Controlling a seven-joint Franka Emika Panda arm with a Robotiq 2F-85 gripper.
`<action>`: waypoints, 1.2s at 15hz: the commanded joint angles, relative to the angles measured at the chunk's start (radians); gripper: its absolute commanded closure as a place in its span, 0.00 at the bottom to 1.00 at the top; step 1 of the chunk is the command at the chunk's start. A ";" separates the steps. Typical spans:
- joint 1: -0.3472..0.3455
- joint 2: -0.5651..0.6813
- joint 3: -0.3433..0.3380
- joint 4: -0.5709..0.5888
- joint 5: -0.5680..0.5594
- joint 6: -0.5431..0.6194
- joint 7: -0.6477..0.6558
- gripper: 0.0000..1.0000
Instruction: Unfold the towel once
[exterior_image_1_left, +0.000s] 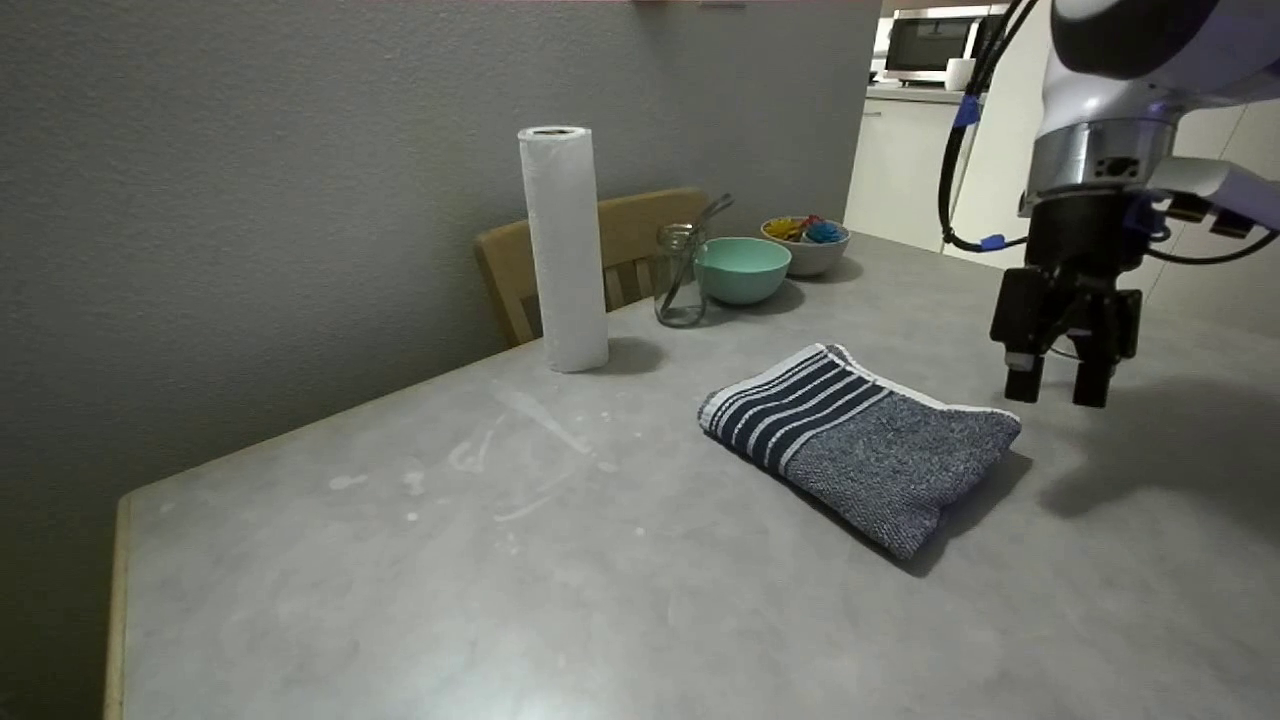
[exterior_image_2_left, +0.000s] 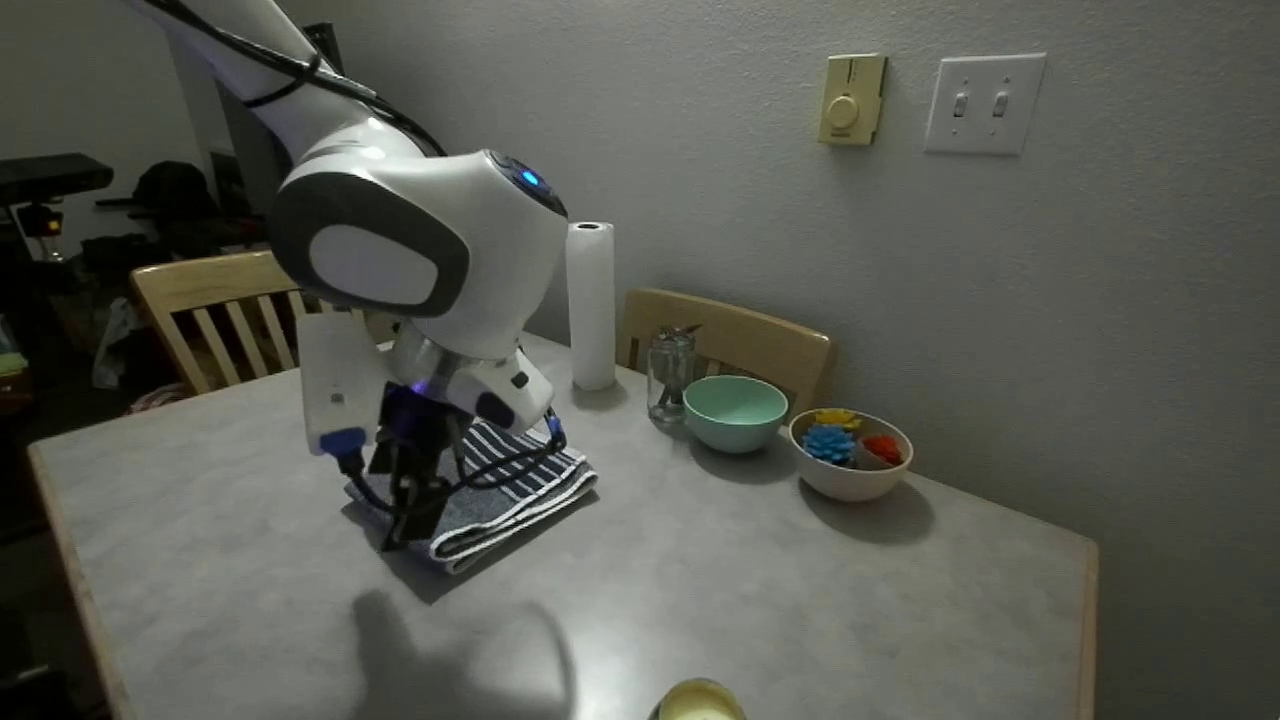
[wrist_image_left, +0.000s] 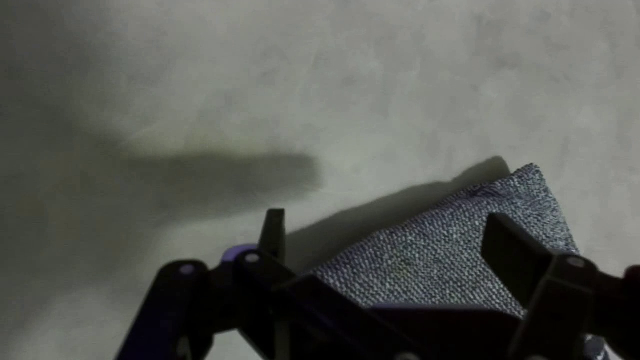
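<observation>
The dark blue-grey towel (exterior_image_1_left: 880, 450) lies folded on the table, with its band of white stripes at the end away from my gripper. In an exterior view part of the towel (exterior_image_2_left: 505, 495) is hidden behind the arm and gripper. My gripper (exterior_image_1_left: 1057, 387) is open and empty, above the table near the towel's plain end, with its fingers pointing down. In the wrist view a plain corner of the towel (wrist_image_left: 425, 255) shows below and between the spread fingers (wrist_image_left: 384, 219), apart from them. One edge near that corner casts a shadow and looks slightly raised.
A paper towel roll (exterior_image_1_left: 565, 250) stands beyond the towel. Near it are a glass jar (exterior_image_1_left: 680, 290) with utensils, a green bowl (exterior_image_1_left: 745, 270) and a white bowl (exterior_image_1_left: 815, 255) with colourful items. A yellowish round object (exterior_image_2_left: 700, 702) sits at the bottom edge of an exterior view.
</observation>
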 joint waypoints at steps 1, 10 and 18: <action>-0.074 0.062 0.022 0.022 0.050 0.007 -0.103 0.00; -0.134 0.166 0.103 0.083 0.102 -0.011 -0.315 0.00; -0.124 0.156 0.102 0.071 0.077 0.001 -0.280 0.00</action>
